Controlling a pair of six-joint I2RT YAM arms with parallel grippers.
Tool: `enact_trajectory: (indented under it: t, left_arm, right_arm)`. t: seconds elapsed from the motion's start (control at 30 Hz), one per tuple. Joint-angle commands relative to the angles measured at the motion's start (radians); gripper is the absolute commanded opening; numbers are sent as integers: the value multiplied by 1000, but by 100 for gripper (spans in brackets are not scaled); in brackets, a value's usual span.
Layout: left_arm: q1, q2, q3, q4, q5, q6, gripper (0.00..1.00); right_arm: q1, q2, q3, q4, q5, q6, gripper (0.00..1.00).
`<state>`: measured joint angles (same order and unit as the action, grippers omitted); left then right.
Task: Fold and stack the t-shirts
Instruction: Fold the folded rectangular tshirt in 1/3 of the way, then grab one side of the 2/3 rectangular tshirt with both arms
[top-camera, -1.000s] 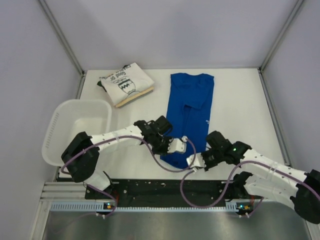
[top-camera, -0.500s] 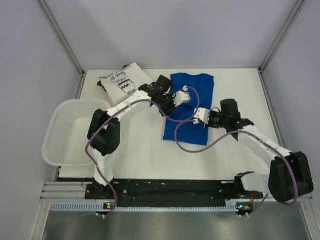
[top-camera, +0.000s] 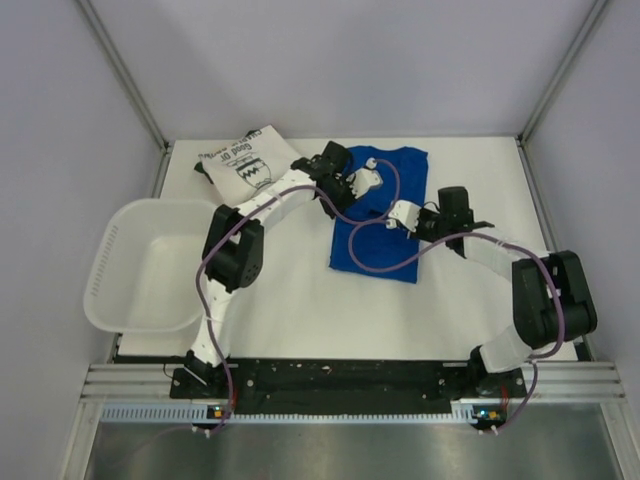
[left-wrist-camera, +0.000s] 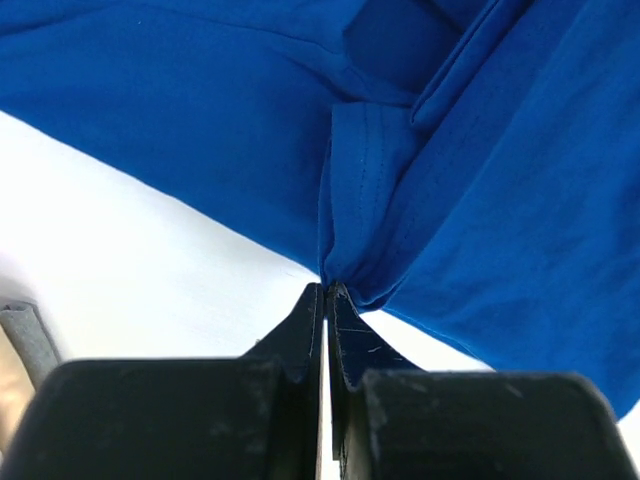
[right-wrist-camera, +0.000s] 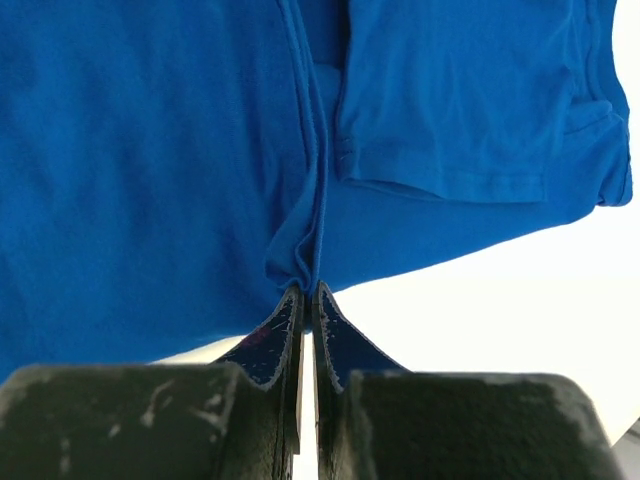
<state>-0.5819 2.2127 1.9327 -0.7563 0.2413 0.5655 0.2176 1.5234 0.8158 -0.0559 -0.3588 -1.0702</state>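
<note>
The royal blue t-shirt (top-camera: 385, 225) lies folded over on the white table at centre back. My left gripper (top-camera: 372, 181) is shut on a pinch of its cloth (left-wrist-camera: 345, 270) at the shirt's upper left. My right gripper (top-camera: 398, 213) is shut on a folded edge of the same shirt (right-wrist-camera: 300, 250) at mid right. The shirt's lower part is doubled up under both grippers. The white t-shirt (top-camera: 245, 165) with a black drawing and lettering lies folded at the back left, apart from both grippers.
A white plastic basket (top-camera: 155, 262) stands at the left edge of the table (top-camera: 480, 180). Grey walls close in the back and sides. The arms' cables loop over the blue shirt. The black base rail runs along the near edge.
Both grippers have carried the blue shirt's near hem from the front of the table to the shirt's middle, folding up its lower part. Both arms are now stretched far forward.
</note>
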Motion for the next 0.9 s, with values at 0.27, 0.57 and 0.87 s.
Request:
enact_trajectory:
  t: [0.27,0.57,0.87]
  left_arm:
    - [-1,73,195,95,-206,-44,50]
    - [-16,-309,-271,-49,403,368,52]
    - [-137,-291,-489,54,139,363,60]
  right_arm:
    - [-24,107,221,173,196,300,35]
    - [101,-244,-88,-197,-105,-136,70]
    - [213,-237,-233,-108,37,-138,71]
